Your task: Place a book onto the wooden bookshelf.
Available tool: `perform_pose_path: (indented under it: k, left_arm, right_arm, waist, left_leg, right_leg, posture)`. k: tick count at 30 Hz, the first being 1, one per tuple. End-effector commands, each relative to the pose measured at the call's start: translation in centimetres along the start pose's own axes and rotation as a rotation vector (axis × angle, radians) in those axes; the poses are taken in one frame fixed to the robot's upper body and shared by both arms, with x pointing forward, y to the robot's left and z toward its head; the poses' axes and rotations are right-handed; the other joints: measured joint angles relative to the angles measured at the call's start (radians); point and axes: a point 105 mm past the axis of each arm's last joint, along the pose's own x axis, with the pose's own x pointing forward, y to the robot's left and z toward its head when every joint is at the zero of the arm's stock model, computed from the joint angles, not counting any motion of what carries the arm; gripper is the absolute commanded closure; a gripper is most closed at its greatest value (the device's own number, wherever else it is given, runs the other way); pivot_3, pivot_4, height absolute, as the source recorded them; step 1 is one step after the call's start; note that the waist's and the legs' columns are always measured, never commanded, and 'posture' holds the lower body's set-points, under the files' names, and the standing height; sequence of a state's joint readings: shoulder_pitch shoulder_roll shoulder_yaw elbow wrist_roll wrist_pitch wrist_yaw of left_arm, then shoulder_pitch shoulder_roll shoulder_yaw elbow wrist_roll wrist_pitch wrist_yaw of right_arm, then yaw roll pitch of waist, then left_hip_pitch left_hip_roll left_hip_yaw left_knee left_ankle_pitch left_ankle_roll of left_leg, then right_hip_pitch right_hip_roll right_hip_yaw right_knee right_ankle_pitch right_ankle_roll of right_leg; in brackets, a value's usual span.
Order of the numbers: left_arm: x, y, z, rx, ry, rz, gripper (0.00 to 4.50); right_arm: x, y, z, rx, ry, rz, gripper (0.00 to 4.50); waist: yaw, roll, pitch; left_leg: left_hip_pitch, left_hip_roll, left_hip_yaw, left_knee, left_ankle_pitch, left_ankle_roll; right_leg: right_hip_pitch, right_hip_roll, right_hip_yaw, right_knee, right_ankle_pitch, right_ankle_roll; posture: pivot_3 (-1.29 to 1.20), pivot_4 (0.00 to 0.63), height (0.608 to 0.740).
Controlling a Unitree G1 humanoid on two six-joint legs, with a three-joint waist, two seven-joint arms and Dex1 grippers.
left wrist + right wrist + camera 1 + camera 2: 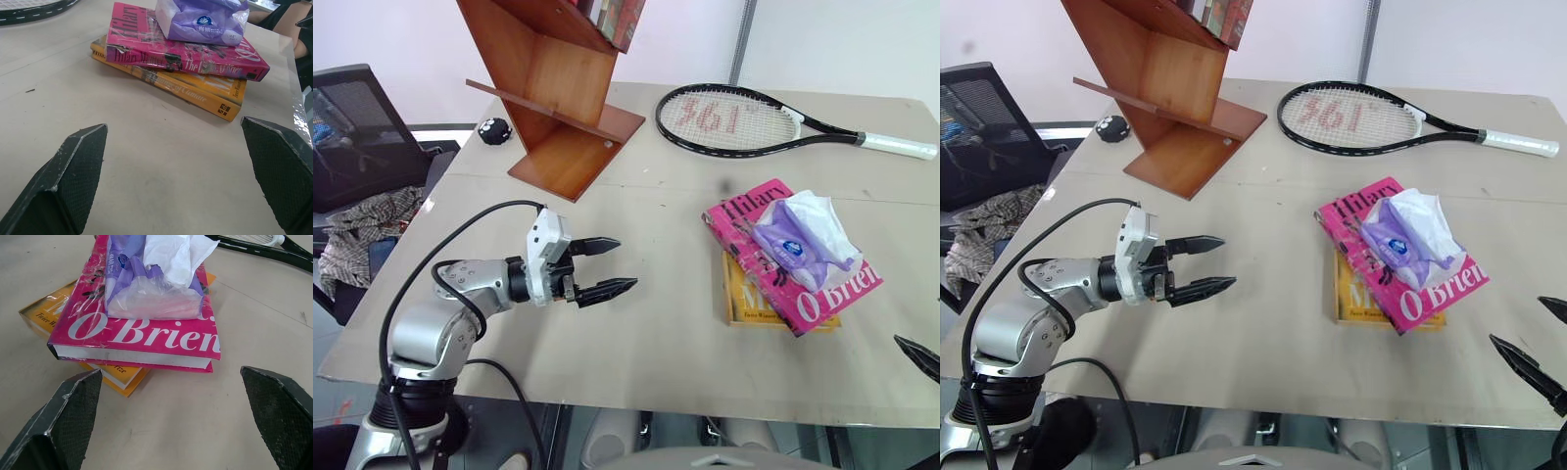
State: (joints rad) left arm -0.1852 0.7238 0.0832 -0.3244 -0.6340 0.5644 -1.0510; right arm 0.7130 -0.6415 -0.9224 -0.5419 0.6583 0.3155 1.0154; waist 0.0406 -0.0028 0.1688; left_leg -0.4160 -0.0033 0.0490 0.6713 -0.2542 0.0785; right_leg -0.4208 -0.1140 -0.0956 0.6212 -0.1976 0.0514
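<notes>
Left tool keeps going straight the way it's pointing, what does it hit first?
Probably the stacked books: the left tool, open, faces the yellow book under the pink book. Only bare table lies between. Height is unclear.

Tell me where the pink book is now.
The pink book lies on the table's right side, atop a yellow book, under a tissue pack.

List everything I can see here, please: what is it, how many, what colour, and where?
book: one, bright pink, on top of the yellow one
yellow book: one, on the table under the pink one
tissue pack: one, purple and white, lying on the pink book
tennis racket: one, black, far side of the table
wooden bookshelf: one, reddish-brown, far left of the table
small black object: one, beside the shelf
table: one, beige
chair: one, black, left
left claw: open
right claw: open
</notes>
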Motion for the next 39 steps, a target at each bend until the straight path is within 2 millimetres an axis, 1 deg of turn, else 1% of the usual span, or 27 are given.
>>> perform_pose_path:
  k: [1,5,7,8,10,11,12,14,16,17,19,21,24,27,30,31,32,33,36,37,38,39]
  left_arm:
    - [-0.1,-0.2,1.3,0.042,-0.027,-0.026,0.0]
    - [0.3,0.4,2.1,0.026,-0.063,-0.022,0.0]
    - [0.5,1.4,2.7,0.037,-0.087,0.027,0.0]
    - [0.6,2.2,3.3,0.035,-0.109,0.062,0.0]
    - [0.8,2.3,4.8,0.043,-0.171,0.05,0.0]
    - [0.8,1.8,5.6,0.058,-0.204,0.015,0.0]
    - [0.7,0.8,6.0,0.077,-0.218,-0.047,0.0]
    - [0.6,-1.6,6.1,0.154,-0.194,-0.194,0.0]
    - [0.4,-2.8,5.9,0.191,-0.17,-0.266,0.0]
    - [0.3,-3.1,5.9,0.191,-0.168,-0.283,0.0]
    - [0.0,-3.6,5.7,0.209,-0.152,-0.312,0.0]
    - [-0.3,-3.9,5.4,0.226,-0.135,-0.324,0.0]
    - [-0.9,-4.2,5.4,0.23,-0.128,-0.315,0.0]
    - [-1.3,-4.7,5.1,0.227,-0.12,-0.305,0.0]
    - [-1.5,-5.0,5.1,0.214,-0.13,-0.289,0.0]
    - [-1.5,-5.1,5.0,0.215,-0.131,-0.283,0.0]
    - [-1.6,-5.1,5.0,0.214,-0.132,-0.28,0.0]
    - [-1.6,-5.2,5.0,0.212,-0.134,-0.276,0.0]
    - [-1.6,-5.1,5.0,0.205,-0.147,-0.265,0.0]
    - [-1.5,-5.2,5.0,0.204,-0.15,-0.268,0.0]
    - [-1.3,-5.2,5.0,0.203,-0.155,-0.273,0.0]
    - [-1.2,-5.3,5.1,0.202,-0.162,-0.278,0.0]
  right_arm:
    - [0.1,0.0,0.8,-0.032,-0.021,-0.003,0.03]
    - [0.6,-0.5,1.7,-0.028,-0.072,-0.034,0.03]
    - [1.0,-1.1,2.8,-0.015,-0.132,-0.072,0.03]
    - [1.3,-1.4,3.8,0.005,-0.171,-0.083,0.03]
    - [2.2,-1.6,5.0,0.044,-0.176,-0.067,0.03]
    - [2.7,-1.7,5.5,0.052,-0.165,-0.06,0.03]
    - [3.5,-1.5,6.2,0.061,-0.157,-0.028,0.03]
    - [5.1,-1.1,7.3,0.054,-0.143,0.025,0.03]
    - [6.5,-0.6,7.7,0.039,-0.107,0.071,0.03]
    - [7.2,-0.3,7.8,0.025,-0.09,0.094,0.03]
    - [9.0,-0.5,7.9,-0.007,-0.068,0.085,0.03]
    - [10.5,-0.5,7.4,-0.029,-0.032,0.092,0.03]
    - [12.9,-0.7,6.9,-0.008,0.004,0.091,0.03]
    - [14.5,-1.0,5.6,0.012,0.094,0.08,0.03]
    - [15.1,-1.5,4.6,0.045,0.146,0.072,0.03]
    - [15.2,-1.5,4.4,0.055,0.158,0.074,0.53]
    - [15.2,-1.4,4.4,0.065,0.162,0.087,0.86]
    - [15.1,-1.4,4.5,0.069,0.161,0.092,1.34]
    - [14.6,-1.7,5.2,0.088,0.137,0.087,2.64]
    - [14.4,-1.9,5.5,0.095,0.128,0.08,2.93]
    - [14.1,-2.1,5.7,0.1,0.118,0.069,3.35]
    - [13.7,-2.4,5.9,0.108,0.107,0.051,3.84]
  waist:
    - [0.0,0.0,0.0]
    - [0.001,0.0,0.0]
    - [0.001,0.0,0.0]
    - [0.0,0.0,0.0]
    - [-0.002,-0.001,0.0]
    - [-0.003,-0.001,0.0]
    - [-0.003,-0.001,0.0]
    - [-0.008,-0.001,0.001]
    - [-0.011,-0.002,0.001]
    - [-0.01,-0.002,0.001]
    - [-0.003,-0.002,0.001]
    - [-0.002,-0.002,0.001]
    - [-0.003,-0.002,0.001]
    - [-0.003,-0.003,0.001]
    - [0.0,-0.003,0.001]
    - [0.0,-0.003,0.001]
    - [-0.001,-0.003,0.001]
    - [-0.001,-0.003,0.001]
    - [-0.001,-0.003,0.001]
    - [0.0,-0.003,0.001]
    - [0.0,-0.003,0.001]
    - [0.0,-0.003,0.001]
  left_leg:
    - [0.0,0.0,0.0,0.0,0.0,0.0]
    - [0.0,0.0,0.0,0.0,0.0,0.0]
    - [0.0,0.0,0.0,0.0,0.0,0.0]
    - [0.0,0.0,0.0,0.0,0.0,0.0]
    - [0.0,0.0,0.0,0.002,0.001,0.002]
    - [0.0,0.0,0.001,0.002,0.002,0.004]
    - [0.0,0.0,0.001,0.002,0.003,0.004]
    - [0.0,0.0,0.001,0.002,0.003,0.004]
    - [0.0,0.0,0.002,0.002,0.003,0.004]
    - [0.0,0.0,0.001,0.001,0.003,0.004]
    - [0.0,0.0,0.001,0.001,0.003,0.004]
    - [0.0,0.0,0.001,0.002,0.003,0.004]
    - [-0.001,0.0,0.002,0.003,0.003,0.005]
    - [-0.001,0.0,0.002,0.004,0.003,0.005]
    - [-0.002,0.0,0.001,0.004,0.003,0.004]
    - [-0.002,0.0,0.001,0.004,0.004,0.004]
    - [-0.002,0.0,0.001,0.004,0.005,0.001]
    - [-0.002,0.0,0.001,0.004,0.005,0.001]
    - [-0.002,0.0,0.001,0.004,0.004,0.004]
    - [-0.002,0.0,0.001,0.004,0.003,0.005]
    - [-0.002,0.0,0.001,0.004,0.003,0.005]
    - [-0.002,0.0,0.001,0.005,0.003,0.005]
  right_leg:
    - [0.0,0.0,0.0,0.0,0.0,0.0]
    - [0.0,0.0,0.0,0.0,0.0,0.0]
    - [0.0,0.0,0.0,0.0,0.0,0.0]
    - [0.0,0.001,0.0,0.0,0.0,0.0]
    - [0.001,0.001,0.001,0.001,0.0,0.0]
    - [0.001,0.001,0.001,0.001,0.0,0.0]
    - [0.001,0.002,0.001,0.001,0.0,0.0]
    - [0.0,0.002,0.001,0.001,0.002,-0.003]
    - [0.0,0.003,0.002,0.001,0.003,-0.004]
    - [0.0,0.003,0.001,0.001,0.002,-0.004]
    - [0.0,0.003,0.001,0.001,0.002,-0.004]
    - [0.0,0.004,0.001,0.001,0.002,-0.004]
    - [0.0,0.005,0.001,0.001,0.002,-0.003]
    - [0.0,0.005,0.002,0.001,0.002,-0.003]
    - [0.0,0.005,0.001,0.001,0.003,-0.005]
    - [0.0,0.005,0.001,0.001,0.003,-0.005]
    - [0.0,0.006,0.001,0.001,0.003,-0.005]
    - [0.0,0.006,0.001,0.001,0.003,-0.004]
    - [0.0,0.007,0.001,0.001,0.002,-0.004]
    - [0.0,0.007,0.001,0.001,0.002,-0.003]
    - [0.001,0.007,0.001,0.001,0.002,-0.003]
    - [0.001,0.007,0.001,0.001,0.001,-0.002]
  posture:
    - [0.0,0.15,0.717]
    - [0.0,0.15,0.717]
    - [0.0,0.15,0.717]
    - [0.0,0.15,0.717]
    - [0.0,0.15,0.717]
    - [0.0,0.15,0.717]
    - [0.0,0.15,0.717]
    - [0.0,0.15,0.717]
    - [0.0,0.15,0.717]
    - [0.0,0.15,0.717]
    - [0.0,0.15,0.717]
    - [0.0,0.15,0.717]
    - [0.0,0.15,0.717]
    - [0.0,0.15,0.717]
    - [0.0,0.15,0.717]
    - [0.0,0.15,0.717]
    - [0.0,0.15,0.717]
    - [0.0,0.15,0.717]
    - [0.0,0.15,0.717]
    - [0.0,0.15,0.717]
    - [0.0,0.15,0.717]
    - [0.0,0.15,0.717]
